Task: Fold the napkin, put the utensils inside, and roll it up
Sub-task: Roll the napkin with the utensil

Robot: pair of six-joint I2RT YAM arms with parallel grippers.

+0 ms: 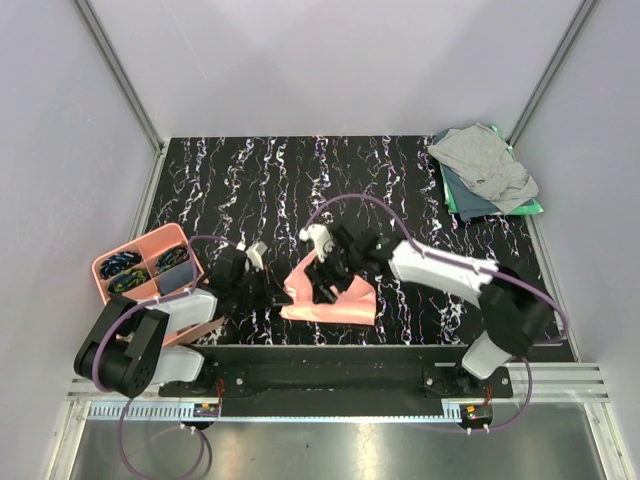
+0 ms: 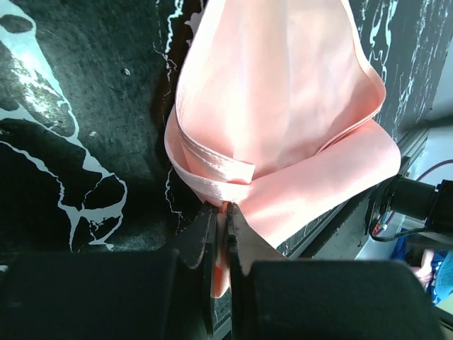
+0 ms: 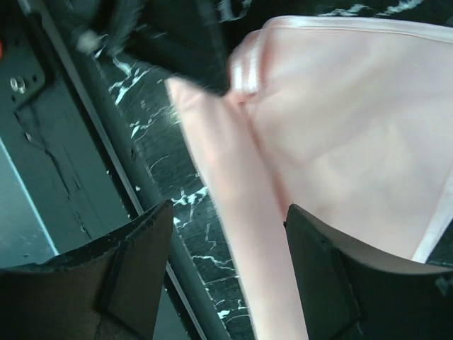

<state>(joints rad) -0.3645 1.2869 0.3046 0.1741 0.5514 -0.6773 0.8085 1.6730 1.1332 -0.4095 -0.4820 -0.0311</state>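
The salmon-pink napkin (image 1: 335,302) lies bunched and partly folded near the table's front edge. It fills part of the left wrist view (image 2: 283,106) and the right wrist view (image 3: 340,134). My left gripper (image 1: 272,288) is shut on the napkin's near left corner, and pink cloth shows pinched between its jaws (image 2: 225,223). My right gripper (image 1: 330,283) hovers over the napkin's top. It is open (image 3: 226,248), with a fold of the cloth running between its spread fingers. No fork or sticks are in view.
A pink divided tray (image 1: 118,262) with small dark and blue items stands at the left, by the left arm. A grey cloth (image 1: 485,160) lies on a green cloth (image 1: 528,208) at the back right corner. The table's front rail (image 3: 78,142) is close beside the napkin.
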